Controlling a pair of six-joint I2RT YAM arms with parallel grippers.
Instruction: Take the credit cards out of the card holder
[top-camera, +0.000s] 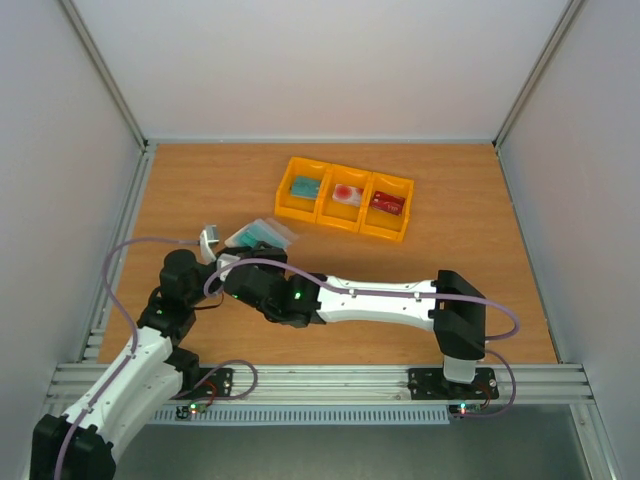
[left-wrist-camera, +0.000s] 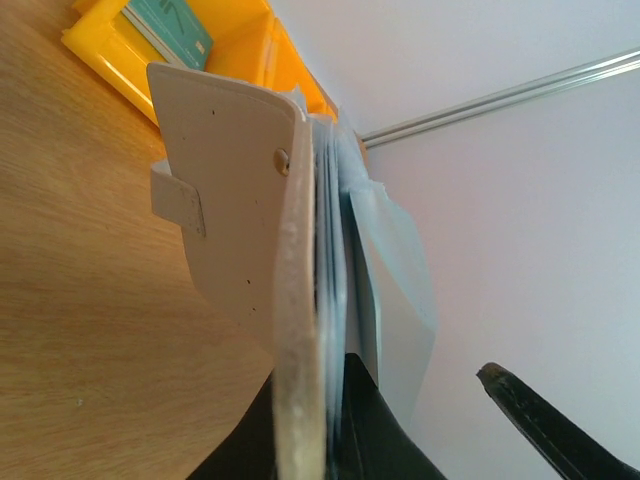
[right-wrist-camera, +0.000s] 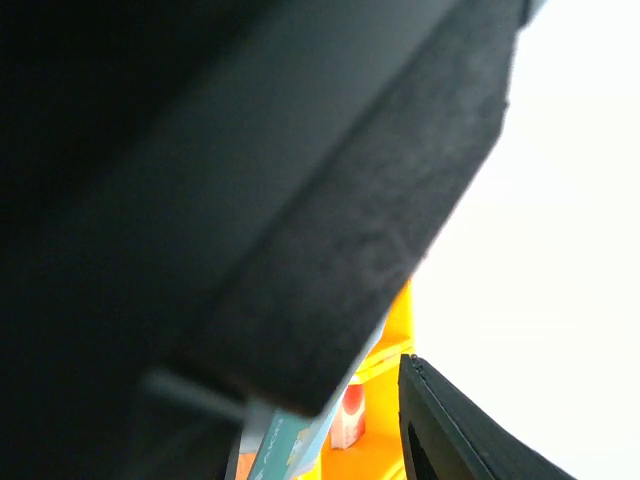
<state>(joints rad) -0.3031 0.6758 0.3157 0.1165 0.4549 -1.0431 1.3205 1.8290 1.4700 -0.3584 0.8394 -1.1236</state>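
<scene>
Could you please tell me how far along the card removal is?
Done: a teal card, a pink-and-white card and a dark red card lie in the yellow tray, one per compartment. In hand: the left gripper holds the card holder up while the right gripper is up against it. Left: a teal edge, likely another card, shows in the holder.

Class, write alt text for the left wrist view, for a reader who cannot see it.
A cream card holder is seen edge-on in the middle, its strap tab facing left and clear blue-grey sleeves fanned out to its right. Behind it, on the wooden table, a yellow tray holds a teal card. A black finger shows at lower right.
</scene>
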